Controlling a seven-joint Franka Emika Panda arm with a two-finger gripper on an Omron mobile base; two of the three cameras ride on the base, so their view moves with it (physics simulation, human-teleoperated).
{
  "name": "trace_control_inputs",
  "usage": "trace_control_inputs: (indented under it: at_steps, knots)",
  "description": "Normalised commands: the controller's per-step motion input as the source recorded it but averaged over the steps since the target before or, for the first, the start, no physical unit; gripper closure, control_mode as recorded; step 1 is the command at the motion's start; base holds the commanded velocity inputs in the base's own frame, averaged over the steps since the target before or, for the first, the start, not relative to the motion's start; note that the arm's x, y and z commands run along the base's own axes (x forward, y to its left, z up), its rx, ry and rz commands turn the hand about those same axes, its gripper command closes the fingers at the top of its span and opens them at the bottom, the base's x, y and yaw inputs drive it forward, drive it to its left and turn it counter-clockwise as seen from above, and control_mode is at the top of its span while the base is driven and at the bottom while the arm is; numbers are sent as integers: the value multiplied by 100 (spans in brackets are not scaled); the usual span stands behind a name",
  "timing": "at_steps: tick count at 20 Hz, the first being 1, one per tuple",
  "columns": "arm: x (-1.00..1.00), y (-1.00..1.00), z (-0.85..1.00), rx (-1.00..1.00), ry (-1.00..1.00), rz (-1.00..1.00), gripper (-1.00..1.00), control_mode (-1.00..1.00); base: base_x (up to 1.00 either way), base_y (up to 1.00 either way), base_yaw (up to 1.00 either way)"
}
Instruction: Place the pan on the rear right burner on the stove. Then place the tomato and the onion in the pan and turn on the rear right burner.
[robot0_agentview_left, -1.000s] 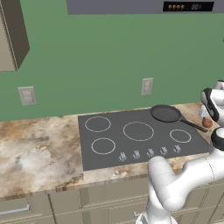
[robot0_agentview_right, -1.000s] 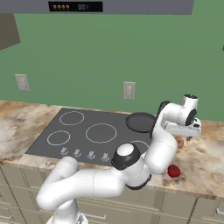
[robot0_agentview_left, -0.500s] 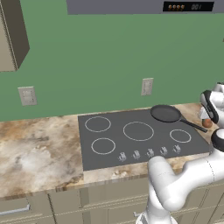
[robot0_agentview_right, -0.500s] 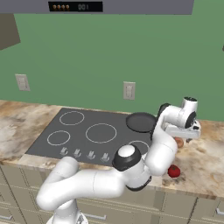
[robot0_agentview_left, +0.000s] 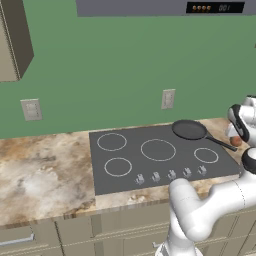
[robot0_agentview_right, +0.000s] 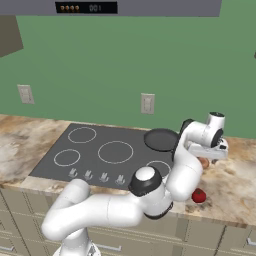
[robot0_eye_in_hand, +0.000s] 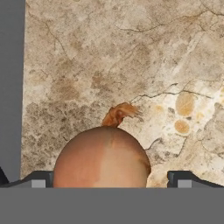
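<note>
Pan (robot0_agentview_left: 189, 130) empty on rear right burner, onion (robot0_eye_in_hand: 102, 158) on counter (robot0_eye_in_hand: 109, 65) between spread fingers (robot0_eye_in_hand: 41, 179)

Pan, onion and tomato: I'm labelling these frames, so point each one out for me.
pan (robot0_agentview_left: 189, 130), left base view, middle of its dark bowl.
onion (robot0_eye_in_hand: 101, 158), hand view, middle of its brownish-orange skin.
tomato (robot0_agentview_right: 199, 195), right base view, middle of the red ball.

a mottled beige-brown stone counter (robot0_agentview_left: 45, 175) holds a flat dark grey glass cooktop (robot0_agentview_left: 127, 165) set into it. right of the cooktop, a small brownish-orange onion (robot0_eye_in_hand: 103, 157) and a glossy red tomato (robot0_agentview_right: 199, 195) lie on the stone, apart.
</note>
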Motion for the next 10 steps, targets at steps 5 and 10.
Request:
trace_control_inputs:
  at_steps: [5,10]
  knots:
    - [-3,0,-24,0,0,0,-100,-100,0,0,0]
    - [0,0,-3,0,0,0,-100,-100,0,0,0]
